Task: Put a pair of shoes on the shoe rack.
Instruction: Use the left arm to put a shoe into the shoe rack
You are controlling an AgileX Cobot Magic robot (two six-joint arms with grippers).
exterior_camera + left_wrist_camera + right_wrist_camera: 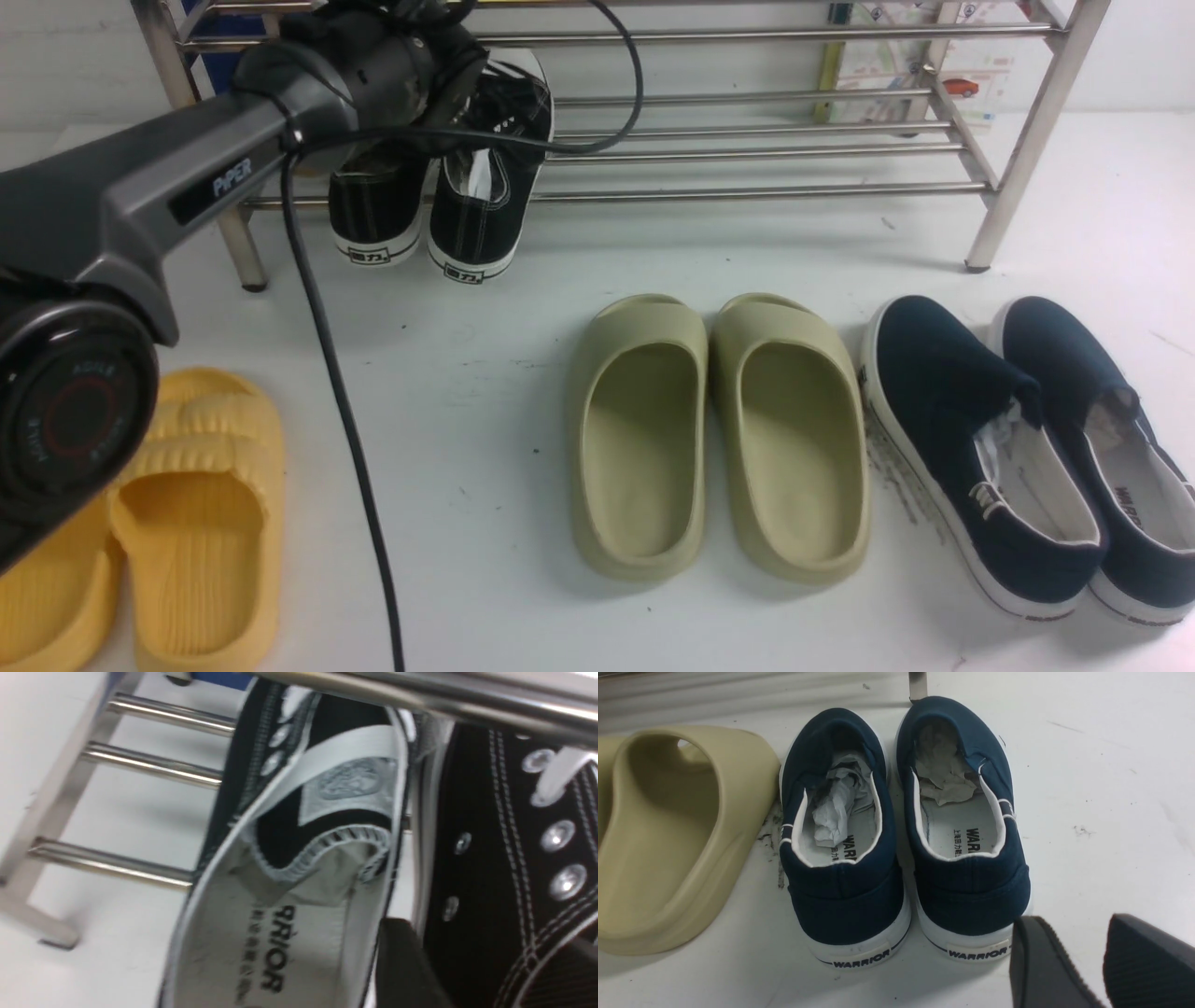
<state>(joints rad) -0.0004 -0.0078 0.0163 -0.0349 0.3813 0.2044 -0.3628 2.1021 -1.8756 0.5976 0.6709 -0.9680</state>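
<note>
Two black canvas sneakers (378, 210) (485, 205), the pair of shoes, rest side by side on the low rails of the steel shoe rack (747, 191), at its left end, with their heels hanging over the front rail. My left arm reaches over them, and its wrist (401, 65) hides the fingers in the front view. In the left wrist view my left gripper (486, 942) is open. It straddles the side wall of one sneaker (490, 835), beside the other sneaker (289, 933). My right gripper (1083, 952) hovers open above bare table.
On the white table in front of the rack lie olive slippers (719, 429), navy slip-ons (1027, 448) on the right and yellow slippers (177, 523) at the near left. A black cable (336, 392) hangs from the left arm. The right gripper hangs just behind the navy heels (971, 924).
</note>
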